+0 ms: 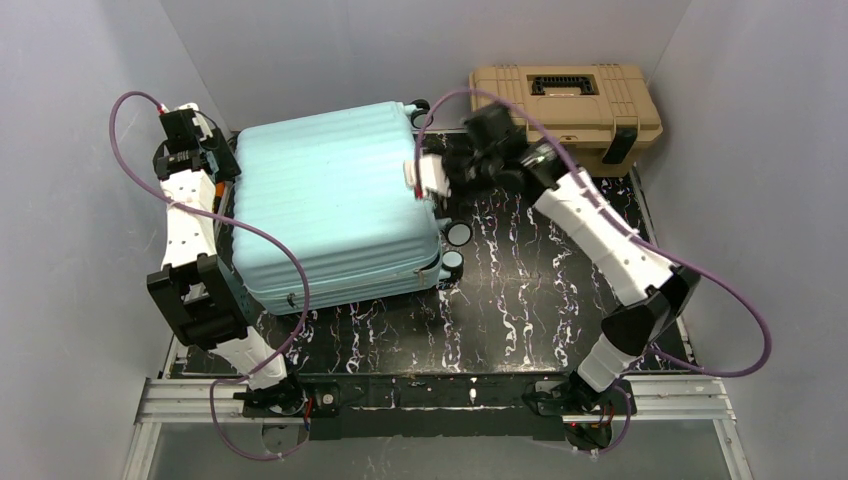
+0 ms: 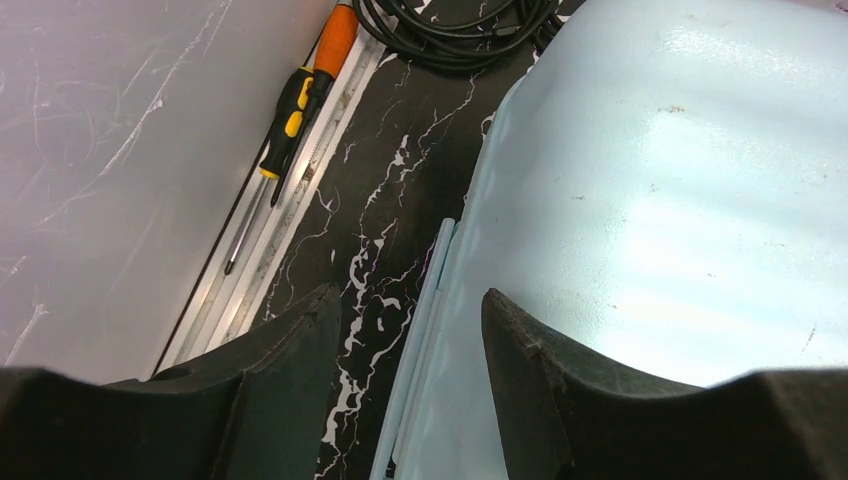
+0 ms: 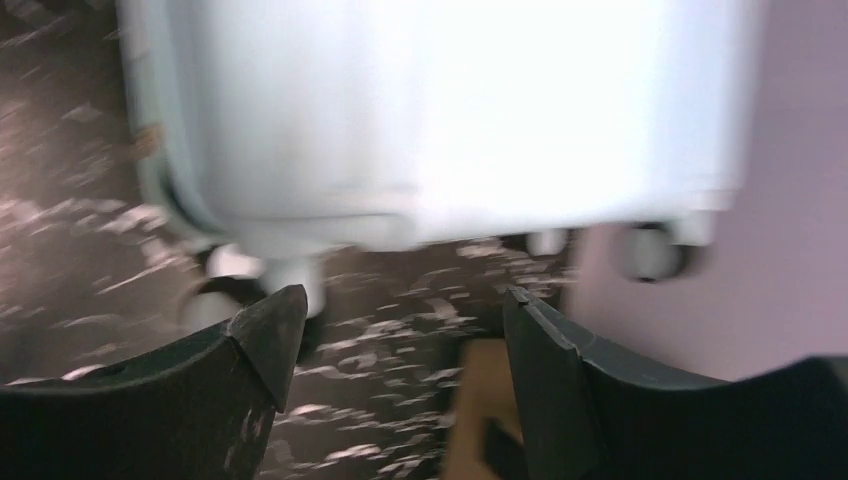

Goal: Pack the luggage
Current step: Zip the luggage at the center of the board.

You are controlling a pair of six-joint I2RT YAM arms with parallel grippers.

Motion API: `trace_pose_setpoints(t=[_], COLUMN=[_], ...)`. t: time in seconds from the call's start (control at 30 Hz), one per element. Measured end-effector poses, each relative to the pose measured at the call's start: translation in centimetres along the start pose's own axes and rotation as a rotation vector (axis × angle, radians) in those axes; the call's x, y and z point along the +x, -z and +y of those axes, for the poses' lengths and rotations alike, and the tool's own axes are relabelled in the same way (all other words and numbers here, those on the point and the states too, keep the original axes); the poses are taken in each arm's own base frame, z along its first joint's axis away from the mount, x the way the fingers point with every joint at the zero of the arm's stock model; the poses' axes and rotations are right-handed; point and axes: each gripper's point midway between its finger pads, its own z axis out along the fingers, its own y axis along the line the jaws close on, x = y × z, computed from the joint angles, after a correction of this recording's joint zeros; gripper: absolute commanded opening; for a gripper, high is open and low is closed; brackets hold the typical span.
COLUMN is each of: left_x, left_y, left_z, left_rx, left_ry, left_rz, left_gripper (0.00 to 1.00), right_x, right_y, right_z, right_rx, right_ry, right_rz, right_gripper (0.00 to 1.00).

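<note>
My left gripper stands half-open astride the far-left rim of the luggage, gripping nothing. The case lies flat and shut on the table, so I judge the packing nearly finished. My right gripper gapes empty beside the wheels.

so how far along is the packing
The pale mint-blue ribbed hard-shell suitcase lies flat with its lid down; contents aren't visible. The left gripper is open astride its edge, the right gripper open near the wheels, neither holding anything. Remaining: probably fastening it.
</note>
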Motion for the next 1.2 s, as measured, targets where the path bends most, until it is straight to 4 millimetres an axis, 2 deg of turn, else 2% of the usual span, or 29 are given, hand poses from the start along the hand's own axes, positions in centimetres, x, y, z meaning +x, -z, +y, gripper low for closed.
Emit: trace_pose_setpoints(t=[0.07,0.13,0.17,0.2,0.27,0.33,0.37,0.43,0.47,0.5,0.57,0.63,0.7,0.8,1.0,1.1,1.2], left_x=[0.0,0.0,0.0,0.0,0.0,0.2,0.3,0.5,0.8,1.0,1.2,1.1,1.1,1.1,1.1,1.1,1.1], left_y=[0.0,0.0,0.1,0.1,0.1,0.2,0.2,0.4,0.4,0.5,0.4,0.5,0.4,0.4,0.4,0.4,0.4], left_z=[-0.1,-0.1,-0.1,-0.1,-0.1,0.0,0.0,0.2,0.3,0.3,0.4,0.4,0.4,0.4,0.3,0.3,0.2], left_rx=[0.003,0.006,0.006,0.007,0.007,0.006,0.006,0.002,0.0,-0.002,-0.003,-0.002,0.0,0.003,0.01,0.012,0.016], left_ry=[-0.003,-0.005,-0.008,-0.01,-0.013,-0.02,-0.024,-0.032,-0.036,-0.039,-0.045,-0.052,-0.056,-0.062,-0.077,-0.083,-0.09], left_rz=[0.0,0.0,-0.001,-0.001,-0.004,-0.006,-0.006,-0.003,0.002,0.009,0.014,0.013,0.013,0.012,0.011,0.011,0.012], left_gripper=[0.53,0.53,0.53,0.53,0.53,0.53,0.53,0.53,0.53,0.53,0.53,0.54,0.54,0.54,0.54,0.54,0.54], right_x=[-3.3,-5.4,-6.0,-6.1,-5.2,-3.3,-2.0,2.1,4.1,7.0,11.5,15.1,17.4,17.5,13.8,12.4,11.7], right_y=[4.1,8.1,10.3,11.5,12.4,11.3,10.0,5.5,3.4,0.6,-4.3,-7.3,-9.3,-10.1,-9.4,-9.8,-10.9], right_z=[-4.5,-8.7,-10.9,-12.9,-16.1,-18.8,-20.3,-22.3,-22.6,-22.8,-22.4,-21.5,-20.6,-21.0,-24.8,-25.6,-25.8], right_rx=[0.133,0.281,0.364,0.428,0.511,0.541,0.547,0.518,0.494,0.462,0.4,0.357,0.324,0.336,0.473,0.504,0.515], right_ry=[0.047,0.089,0.108,0.123,0.132,0.124,0.122,0.093,0.074,0.044,-0.007,-0.047,-0.071,-0.046,0.09,0.148,0.2], right_rz=[-0.089,-0.152,-0.169,-0.175,-0.167,-0.153,-0.148,-0.12,-0.103,-0.082,-0.054,-0.03,-0.021,-0.052,-0.14,-0.157,-0.161], right_gripper=[0.82,0.81,0.82,0.83,0.84,0.84,0.85,0.86,0.87,0.88,0.89,0.91,0.95,0.95,0.98,0.98,0.98])
